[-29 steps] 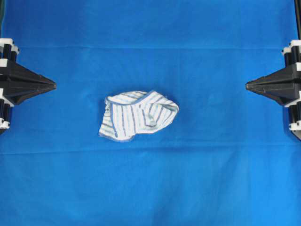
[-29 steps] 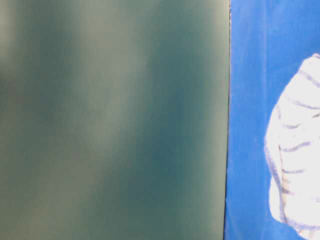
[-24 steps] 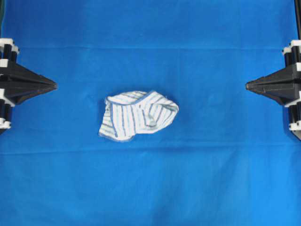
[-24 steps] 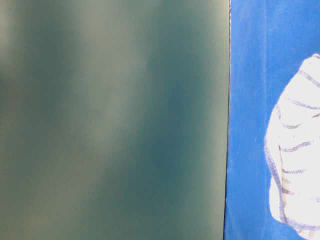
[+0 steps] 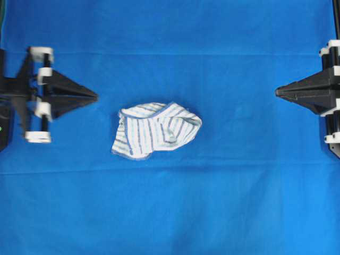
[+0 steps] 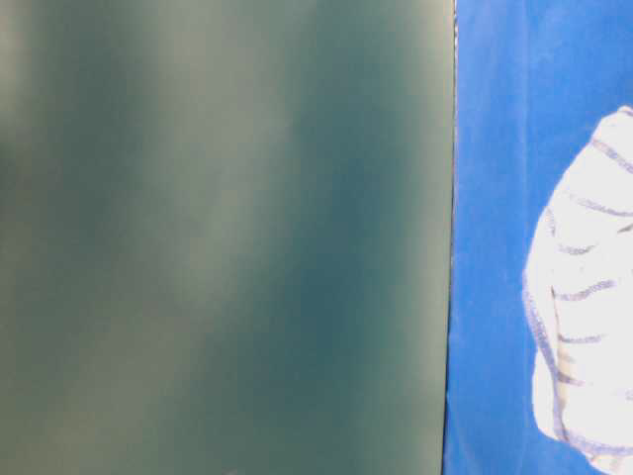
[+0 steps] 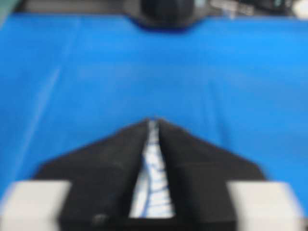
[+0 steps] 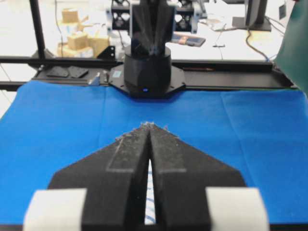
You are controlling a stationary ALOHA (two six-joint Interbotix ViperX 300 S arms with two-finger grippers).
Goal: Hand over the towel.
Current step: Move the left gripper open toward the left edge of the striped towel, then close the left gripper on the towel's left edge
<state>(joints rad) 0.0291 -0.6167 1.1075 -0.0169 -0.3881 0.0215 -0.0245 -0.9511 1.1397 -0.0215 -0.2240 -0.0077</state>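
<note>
Left gripper [image 5: 94, 96] is seen with its fingertips pressed together into a point, nothing held, aimed at the towel [image 5: 155, 130] from just up and to the left of it in the overhead view, with a strip of bare tablecloth [image 5: 170, 212] between the two. The towel is found crumpled on the tablecloth, a little left of the middle, untouched by either arm; through the slit between the left fingers [image 7: 110, 163] its stripes are glimpsed in the blurred wrist view. The step in hand is judged to be the approach for the first pickup. For the next move, the jaws would have to be spread and lowered over a raised fold. Farthest from the towel, the right gripper [image 5: 277, 93] is likewise closed to a point and empty, well apart at the edge.
</note>
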